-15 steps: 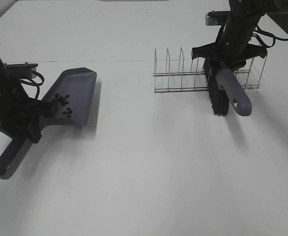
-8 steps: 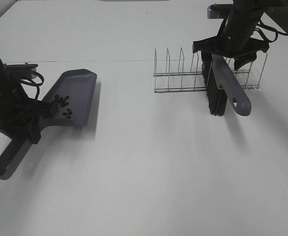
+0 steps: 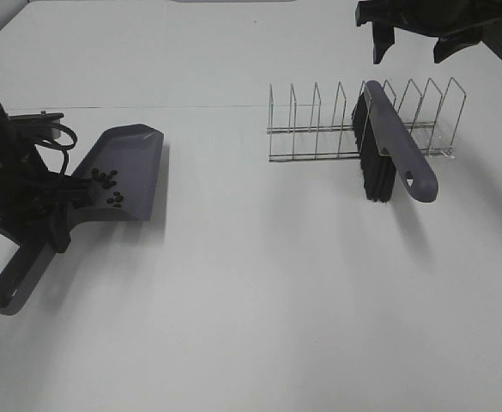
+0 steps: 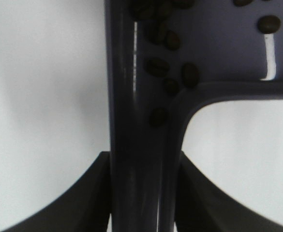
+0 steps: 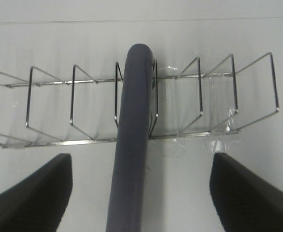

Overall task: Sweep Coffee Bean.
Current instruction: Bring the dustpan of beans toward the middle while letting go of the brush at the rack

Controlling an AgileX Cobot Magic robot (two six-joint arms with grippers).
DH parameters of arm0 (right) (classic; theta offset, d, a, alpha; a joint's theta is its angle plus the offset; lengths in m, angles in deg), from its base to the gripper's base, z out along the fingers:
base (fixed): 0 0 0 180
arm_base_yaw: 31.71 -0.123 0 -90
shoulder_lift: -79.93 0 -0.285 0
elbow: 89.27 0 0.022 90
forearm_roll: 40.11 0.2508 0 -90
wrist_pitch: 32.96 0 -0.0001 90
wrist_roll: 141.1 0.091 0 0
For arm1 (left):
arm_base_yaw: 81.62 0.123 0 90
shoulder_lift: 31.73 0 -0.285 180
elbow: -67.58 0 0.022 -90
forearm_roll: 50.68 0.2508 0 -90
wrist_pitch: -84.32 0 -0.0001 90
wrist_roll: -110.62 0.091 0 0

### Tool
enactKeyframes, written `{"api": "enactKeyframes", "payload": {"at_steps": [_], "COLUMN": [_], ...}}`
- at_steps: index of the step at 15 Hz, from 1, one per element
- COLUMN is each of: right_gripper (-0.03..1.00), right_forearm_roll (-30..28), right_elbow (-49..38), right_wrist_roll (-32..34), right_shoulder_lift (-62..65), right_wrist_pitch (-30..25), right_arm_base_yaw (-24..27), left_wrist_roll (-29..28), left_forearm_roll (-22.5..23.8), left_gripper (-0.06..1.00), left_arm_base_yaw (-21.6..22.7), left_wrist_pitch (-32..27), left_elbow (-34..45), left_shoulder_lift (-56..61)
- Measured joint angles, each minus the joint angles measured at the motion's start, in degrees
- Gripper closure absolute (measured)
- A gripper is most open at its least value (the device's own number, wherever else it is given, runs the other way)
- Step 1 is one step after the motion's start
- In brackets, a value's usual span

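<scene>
The grey dustpan lies on the white table at the left with several coffee beans in its back part. My left gripper is shut on the dustpan's handle. The left wrist view shows the beans close up beside the handle's root. The grey brush with black bristles rests in the wire rack, handle toward the front. My right gripper is open and empty, raised above and behind the brush. In the right wrist view the handle lies between its spread fingers.
The wire rack has several upright dividers and stands at the back right. A thin seam line crosses the table behind the dustpan. Cables hang by the left arm.
My right gripper has let go of the brush and risen up and back. The brush stays leaning in the rack. The left arm and dustpan have hardly moved.
</scene>
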Motion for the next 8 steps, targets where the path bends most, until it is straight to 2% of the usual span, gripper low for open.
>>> {"api": "enactKeyframes", "payload": {"at_steps": [1,4,6,8], "right_gripper": [0.23,0.23,0.23,0.23], "right_forearm_roll": [2.5,10.1,14.5,15.4], "right_elbow": [0.0,-1.3,-6.9,-13.0], "right_wrist_roll": [-3.7,-9.2,-11.4,-12.0], "right_shoulder_lift": [2.4,7.8,12.7,16.6], "right_wrist_pitch": [-3.7,-7.0,-6.2,-3.6], "right_arm_base_yaw": [0.0,0.0,0.0,0.0], "left_wrist_roll": [0.0,-0.1,-0.2,-0.2], "left_forearm_roll": [-0.1,-0.2,-0.4,-0.7], "left_gripper": [0.61,0.61,0.61,0.61], "left_arm_base_yaw": [0.0,0.0,0.0,0.0], "left_wrist_pitch": [0.0,-0.1,0.1,0.5], "left_elbow": [0.0,0.0,0.0,0.0], "left_shoulder_lift": [0.0,0.0,0.0,0.0]}}
